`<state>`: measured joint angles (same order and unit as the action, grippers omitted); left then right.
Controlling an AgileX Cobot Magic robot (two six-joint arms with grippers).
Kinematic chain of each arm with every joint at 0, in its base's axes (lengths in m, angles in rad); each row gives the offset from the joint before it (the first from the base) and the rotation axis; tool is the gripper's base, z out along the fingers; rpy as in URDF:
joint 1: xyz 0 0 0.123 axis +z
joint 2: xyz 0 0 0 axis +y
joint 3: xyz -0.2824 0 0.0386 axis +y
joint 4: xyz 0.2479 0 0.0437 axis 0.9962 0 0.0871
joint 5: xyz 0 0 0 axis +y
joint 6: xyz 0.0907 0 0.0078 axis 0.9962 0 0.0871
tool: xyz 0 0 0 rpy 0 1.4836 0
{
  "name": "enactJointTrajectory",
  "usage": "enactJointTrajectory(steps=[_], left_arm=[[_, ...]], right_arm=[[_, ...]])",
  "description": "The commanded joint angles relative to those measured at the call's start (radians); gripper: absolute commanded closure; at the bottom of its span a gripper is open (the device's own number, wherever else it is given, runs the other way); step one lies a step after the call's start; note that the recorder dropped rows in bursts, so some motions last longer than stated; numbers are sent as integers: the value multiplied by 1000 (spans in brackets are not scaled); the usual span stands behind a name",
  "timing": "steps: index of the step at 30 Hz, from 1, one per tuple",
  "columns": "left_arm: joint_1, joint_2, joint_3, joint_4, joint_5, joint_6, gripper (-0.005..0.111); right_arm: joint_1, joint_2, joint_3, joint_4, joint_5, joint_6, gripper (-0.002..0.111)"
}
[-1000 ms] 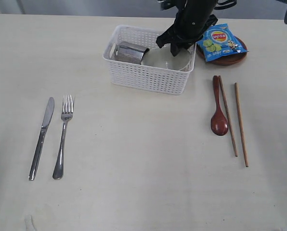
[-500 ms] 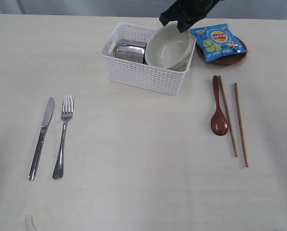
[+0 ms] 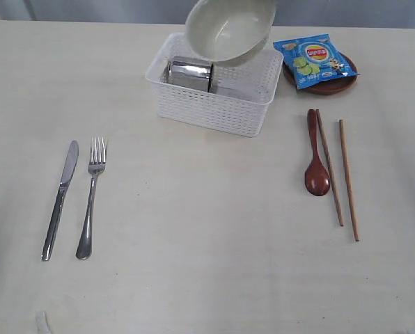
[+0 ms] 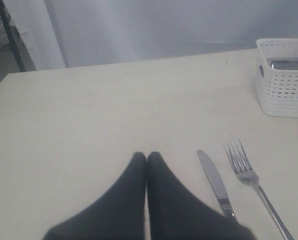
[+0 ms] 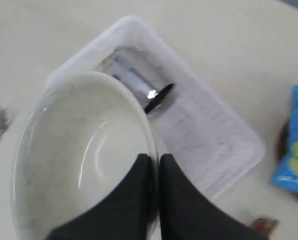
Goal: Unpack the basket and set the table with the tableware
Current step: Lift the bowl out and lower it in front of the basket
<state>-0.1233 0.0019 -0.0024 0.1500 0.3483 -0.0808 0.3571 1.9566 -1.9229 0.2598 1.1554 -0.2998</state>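
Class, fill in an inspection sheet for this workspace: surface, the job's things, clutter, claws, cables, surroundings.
Surface: pale table, no spills seen.
Job's things: bowl held tilted above basket; steel cup inside basket; knife and fork side by side at left; spoon and chopsticks at right; brown plate under the blue snack bag.
Clutter: blue snack bag, on the plate.
Claws: right claw shut on bowl rim; left claw shut, empty, above table.
Cables: nothing seen.
Surroundings: grey curtain behind table.

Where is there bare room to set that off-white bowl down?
The widest bare patch of pale cream tabletop lies between the steel fork and the reddish-brown wooden spoon, bordered by the white perforated plastic basket. Crowded: beside the basket, where the blue snack bag lies on the small brown plate.
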Motion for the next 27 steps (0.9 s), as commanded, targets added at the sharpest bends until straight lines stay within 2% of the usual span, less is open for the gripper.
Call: enactJointTrajectory(steps=[1, 7, 12, 15, 18, 27], left_arm=[[-5, -2, 2, 4, -1, -2, 107], [-5, -2, 2, -2, -1, -2, 107], [-5, -2, 2, -4, -1, -2, 107], [-5, -2, 2, -4, -1, -2, 107], [-5, -2, 2, -4, -1, -2, 107], [-5, -2, 2, -4, -1, -2, 107]], right_arm=[[40, -11, 76, 183, 66, -70, 109], [119, -25, 309, 272, -17, -134, 109], [181, -53, 536, 443, -159, -287, 109], [211, -53, 639, 476, -275, -329, 109], [234, -53, 698, 476, -368, -333, 109], [263, -53, 761, 476, -503, -326, 109]])
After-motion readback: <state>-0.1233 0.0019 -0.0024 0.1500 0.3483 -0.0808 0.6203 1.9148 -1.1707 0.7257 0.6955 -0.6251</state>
